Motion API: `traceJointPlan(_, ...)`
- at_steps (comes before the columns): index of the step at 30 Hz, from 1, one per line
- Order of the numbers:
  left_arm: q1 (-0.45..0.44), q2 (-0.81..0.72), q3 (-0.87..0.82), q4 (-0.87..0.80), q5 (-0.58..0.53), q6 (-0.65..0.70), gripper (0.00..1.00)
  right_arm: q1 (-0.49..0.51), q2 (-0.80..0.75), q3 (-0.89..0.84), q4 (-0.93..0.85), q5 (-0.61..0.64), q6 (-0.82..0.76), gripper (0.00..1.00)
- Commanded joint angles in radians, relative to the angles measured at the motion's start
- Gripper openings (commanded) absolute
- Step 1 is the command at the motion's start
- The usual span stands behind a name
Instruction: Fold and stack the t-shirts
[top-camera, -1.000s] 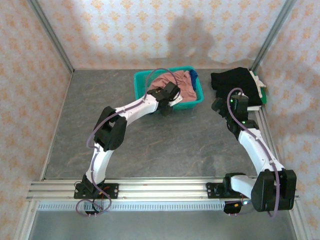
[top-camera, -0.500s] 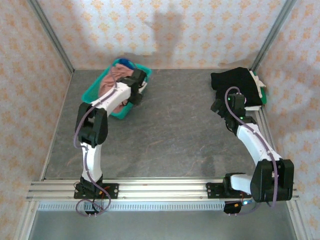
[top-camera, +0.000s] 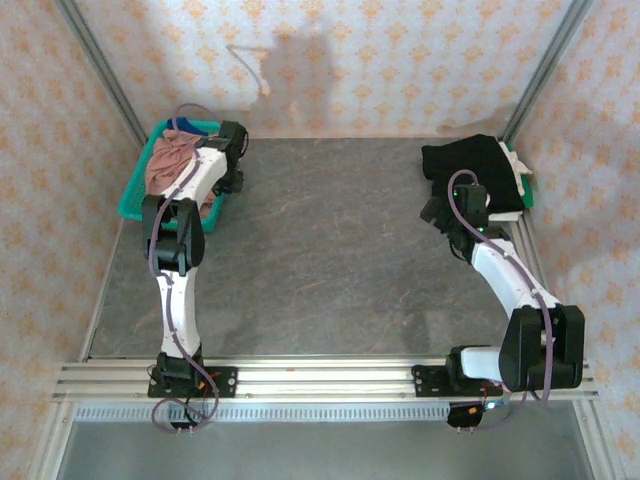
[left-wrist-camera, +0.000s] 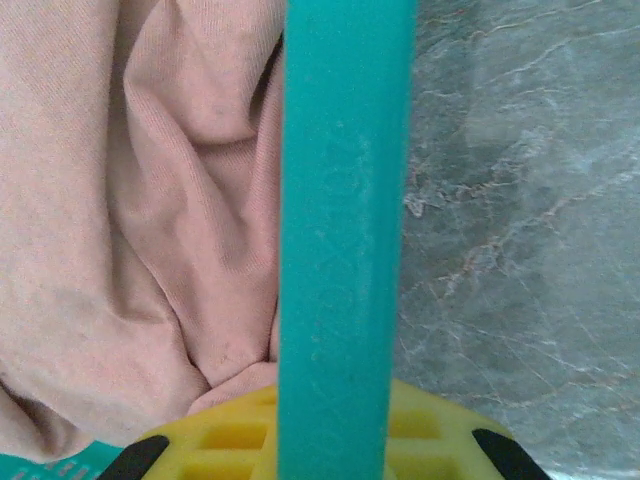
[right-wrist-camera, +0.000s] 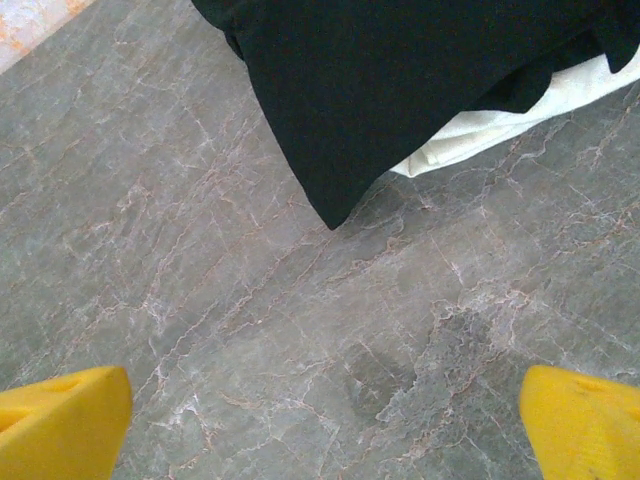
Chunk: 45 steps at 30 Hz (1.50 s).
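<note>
**Inspector:** Left gripper (top-camera: 230, 148)?

**Assistant:** Pinched on the rim of the teal basket (left-wrist-camera: 345, 200), at the table's (top-camera: 330, 270) far-left corner. The dusty-pink t-shirt (left-wrist-camera: 150, 200) lies crumpled inside it.

**Inspector:** Right gripper (right-wrist-camera: 325, 420)?

**Assistant:** Fingers spread wide over bare table, holding nothing. The black t-shirt (right-wrist-camera: 420, 80) lies just ahead, in the far-right corner, over a white cloth (right-wrist-camera: 520, 110).

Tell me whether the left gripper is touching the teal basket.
Touching. In the left wrist view, the basket has its teal rim running straight down into the left gripper, whose yellow jaws are closed on it with no gap.
</note>
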Motion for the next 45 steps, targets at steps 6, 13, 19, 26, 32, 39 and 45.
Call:
traceJointPlan(6, 0.064, 0.055, 0.120, -0.041, -0.063, -0.008, 0.00, 0.003, 0.036, 0.048, -0.029, -0.006, 0.020, 0.99)
traceJointPlan(13, 0.091, 0.121, 0.197, -0.066, -0.099, 0.031, 0.00, 0.003, 0.042, 0.045, -0.022, -0.013, 0.044, 1.00)
traceJointPlan(19, 0.105, 0.143, 0.261, -0.100, -0.089, 0.020, 0.11, 0.005, 0.046, 0.054, -0.029, -0.013, 0.053, 1.00)
traceJointPlan(26, 0.103, 0.035, 0.260, -0.117, 0.052, -0.060, 0.62, 0.022, 0.013, 0.063, -0.039, -0.008, 0.052, 1.00)
traceJointPlan(32, 0.145, -0.057, 0.158, -0.005, 0.126, -0.153, 0.70, 0.043, 0.002, 0.084, -0.066, -0.008, 0.058, 0.99)
traceJointPlan(39, 0.280, 0.042, 0.240, -0.024, 0.178, -0.350, 0.76, 0.060, -0.031, 0.071, -0.069, -0.016, 0.040, 0.96)
traceJointPlan(45, 0.291, 0.201, 0.384, -0.102, 0.200, -0.350, 0.63, 0.062, -0.084, 0.054, -0.082, -0.013, 0.013, 0.94)
